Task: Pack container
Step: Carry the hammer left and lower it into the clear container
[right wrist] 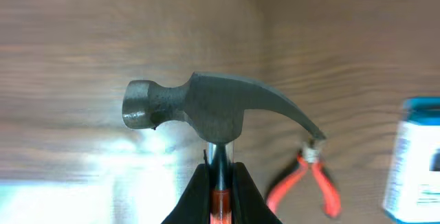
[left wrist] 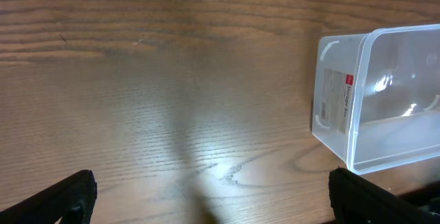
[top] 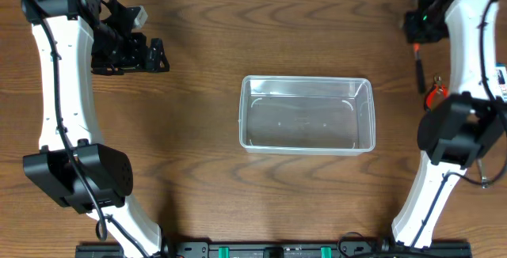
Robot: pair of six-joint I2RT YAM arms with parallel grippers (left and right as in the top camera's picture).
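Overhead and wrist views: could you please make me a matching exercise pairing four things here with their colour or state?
Things:
1. container
2. hammer
3. pliers
4. left gripper

States:
A. red handles, lying loose
B. open, holding nothing
C. clear and empty
D. clamped in the right gripper

Pairs: 1-C, 2-D, 3-A, 4-B

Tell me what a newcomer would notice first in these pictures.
The hammer fills the right wrist view, its shaft clamped just below the head by the right gripper. Next comes the clear container, seemingly empty, at the middle of the table. Red-handled pliers lie on the wood beside the hammer.
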